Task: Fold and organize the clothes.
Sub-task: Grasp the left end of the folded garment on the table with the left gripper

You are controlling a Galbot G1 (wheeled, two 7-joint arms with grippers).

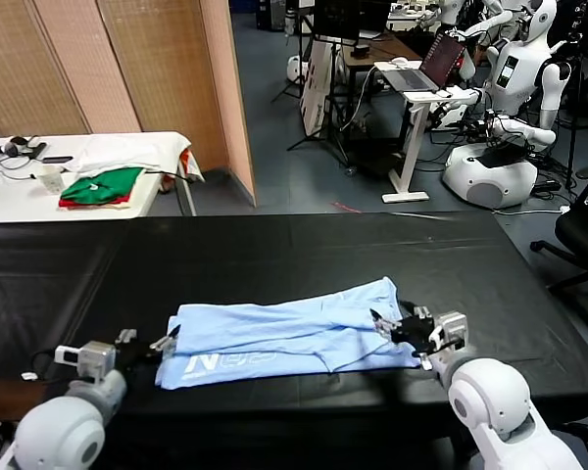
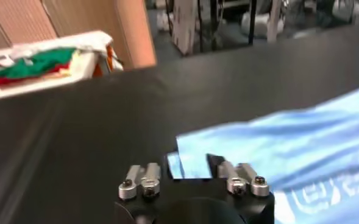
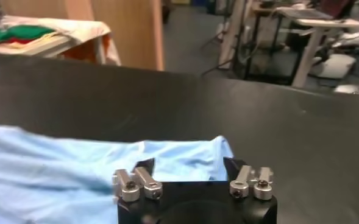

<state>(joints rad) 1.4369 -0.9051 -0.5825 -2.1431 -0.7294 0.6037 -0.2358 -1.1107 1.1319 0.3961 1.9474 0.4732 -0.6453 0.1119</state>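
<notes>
The sky-blue T-shirt lies flat on the black bench, long axis running side to side, with the left hand at one end, the right hand at the other, both spread wide, holding nothing.

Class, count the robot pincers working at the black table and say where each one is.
2. The left pincer stands open at the blue T-shirt's lettered end; the right pincer stands open at its opposite end, on the black table.
</notes>
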